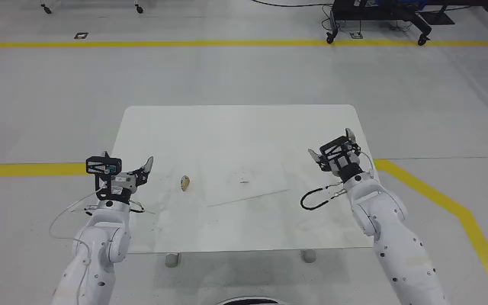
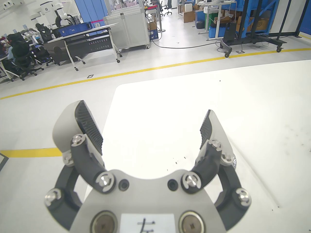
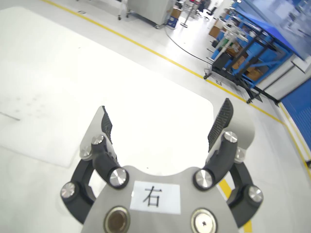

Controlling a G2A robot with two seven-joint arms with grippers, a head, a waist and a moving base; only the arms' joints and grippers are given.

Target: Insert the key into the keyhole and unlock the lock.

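A small brass-coloured lock (image 1: 185, 182) lies on the white table (image 1: 236, 130), left of the middle. A tiny pale item, probably the key (image 1: 245, 181), lies near the centre. My left gripper (image 1: 128, 165) (image 2: 145, 120) hovers open over the table's left edge, a short way left of the lock, with nothing between its fingers. At the table's right edge my right gripper (image 1: 332, 146) (image 3: 167, 112) is also open and holds nothing; it stands well to the right of the key.
A thin straight mark (image 1: 248, 198) runs across the table in front of the key. A black cable loop (image 1: 314, 200) hangs off the right arm over the table. Yellow floor tape (image 1: 427, 183) lies beyond the table's sides.
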